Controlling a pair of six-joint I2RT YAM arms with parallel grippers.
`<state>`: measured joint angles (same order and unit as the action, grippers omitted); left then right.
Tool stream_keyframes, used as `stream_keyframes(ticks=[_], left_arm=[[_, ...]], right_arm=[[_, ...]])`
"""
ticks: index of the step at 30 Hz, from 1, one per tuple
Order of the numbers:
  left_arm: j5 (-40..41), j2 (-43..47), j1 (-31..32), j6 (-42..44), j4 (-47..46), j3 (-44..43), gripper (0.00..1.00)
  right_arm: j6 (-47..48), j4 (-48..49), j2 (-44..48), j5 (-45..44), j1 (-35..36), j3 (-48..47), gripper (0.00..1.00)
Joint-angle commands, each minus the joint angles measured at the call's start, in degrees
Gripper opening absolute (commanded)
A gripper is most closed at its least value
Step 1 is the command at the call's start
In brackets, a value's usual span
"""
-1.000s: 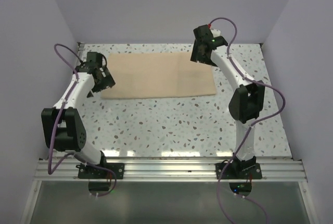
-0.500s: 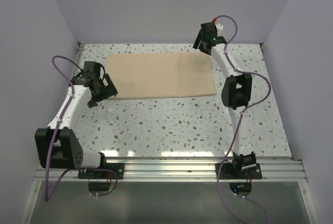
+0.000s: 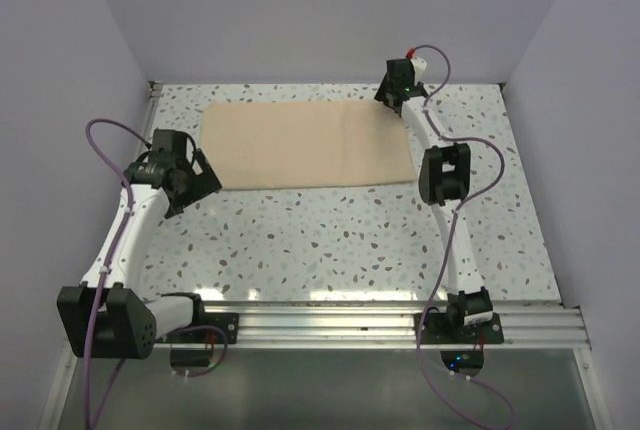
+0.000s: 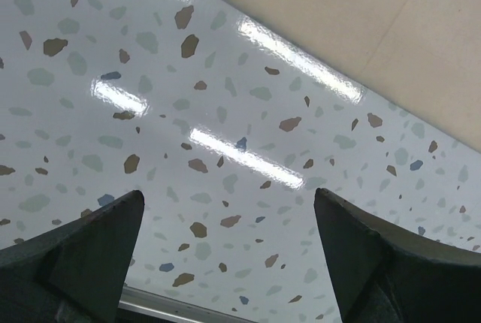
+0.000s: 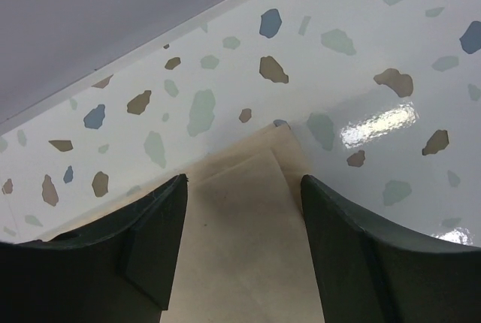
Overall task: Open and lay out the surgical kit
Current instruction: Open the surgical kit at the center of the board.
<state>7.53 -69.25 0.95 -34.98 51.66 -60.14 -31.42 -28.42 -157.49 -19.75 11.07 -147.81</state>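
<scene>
Unfolding seems in hand: right gripper (image 5: 242,188), jaws apart astride the 2 o'clock corner of the wrap sheet (image 3: 305,145), must pinch its top layer (left gripper (image 4: 228,195) gapes empty near 8 o'clock).

Your left arm (image 3: 125,235): elbow folded low beside its base, forearm angled forward and slightly right.
Your left gripper (image 4: 229,195): pitched downward, jaws spread fully wide.
Your right arm (image 3: 455,250): stretched almost straight away from its base, elbow raised midway, wrist at the far end.
Your right gripper (image 5: 244,180): tipped steeply down, jaws parted, gap narrower than the left's.
</scene>
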Motion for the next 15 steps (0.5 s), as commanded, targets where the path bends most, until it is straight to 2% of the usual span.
stream_keyframes(ticks=[1, 6, 9, 10, 12, 13, 15], left_arm=[[1.43, 2.98, 0.28, -1.23, 2.13, 0.99, 1.0], [3.19, 4.74, 0.28, -0.7, 4.41, 1.25, 1.0], [4.42, 5.79, 0.28, -0.35, 5.29, 1.17, 1.0], [4.51, 5.97, 0.28, 0.0, 5.29, 1.34, 1.0], [4.69, 6.24, 0.28, 0.09, 5.73, 1.34, 1.0], [4.69, 6.24, 0.28, 0.18, 5.91, 1.25, 1.0], [4.69, 6.32, 0.28, 0.27, 6.44, 1.34, 1.0]], right_arm=[[0.57, 3.82, -0.71, -0.2, 0.36, -2.4, 0.65], [1.18, 3.56, -1.59, -1.35, 0.27, -2.05, 0.6], [0.4, 3.38, -1.59, -1.17, 0.27, -1.17, 0.47], [0.22, 3.46, -1.68, -1.17, 0.27, -1.08, 0.39], [0.13, 3.03, -1.68, -1.34, 0.27, -0.99, 0.32], [0.13, 2.76, -1.68, -1.43, 0.27, -1.08, 0.21], [0.22, 2.15, -1.68, -1.61, 0.09, -0.91, 0.12]])
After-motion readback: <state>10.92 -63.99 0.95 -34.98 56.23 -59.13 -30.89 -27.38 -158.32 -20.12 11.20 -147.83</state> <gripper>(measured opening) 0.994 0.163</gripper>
